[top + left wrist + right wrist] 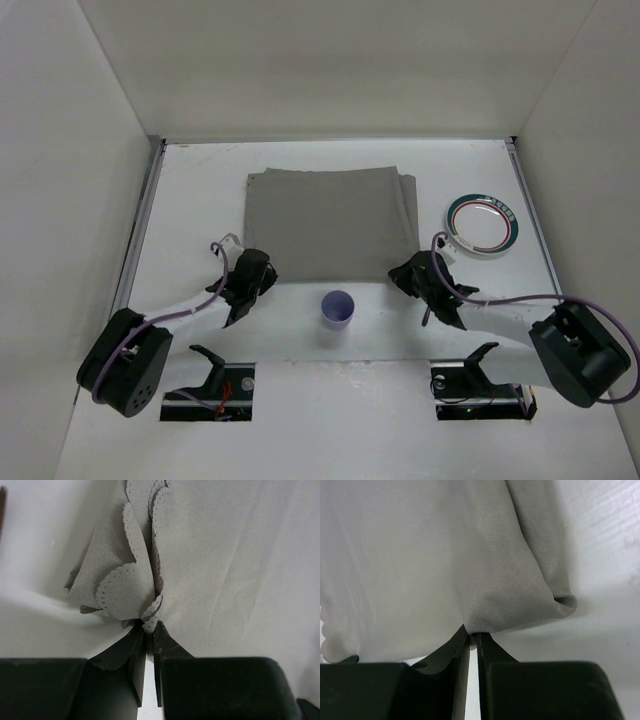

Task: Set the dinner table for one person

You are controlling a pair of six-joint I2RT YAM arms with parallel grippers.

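Note:
A grey cloth mat (330, 222) lies on the white dinner table (200, 200), its right edge folded over. My left gripper (258, 272) is shut on the mat's near left corner; the left wrist view shows the scalloped hem (122, 587) bunched at the tips of my gripper (149, 626). My right gripper (405, 272) is shut on the mat's near right corner, where the cloth (510, 580) bulges at the tips of my gripper (473, 632). A purple cup (338, 308) stands just in front of the mat. A white plate with a coloured rim (482, 224) lies to the mat's right.
White walls enclose the table at the back and both sides. Metal rails (143, 225) run along the side edges. The two arm bases sit at the near edge.

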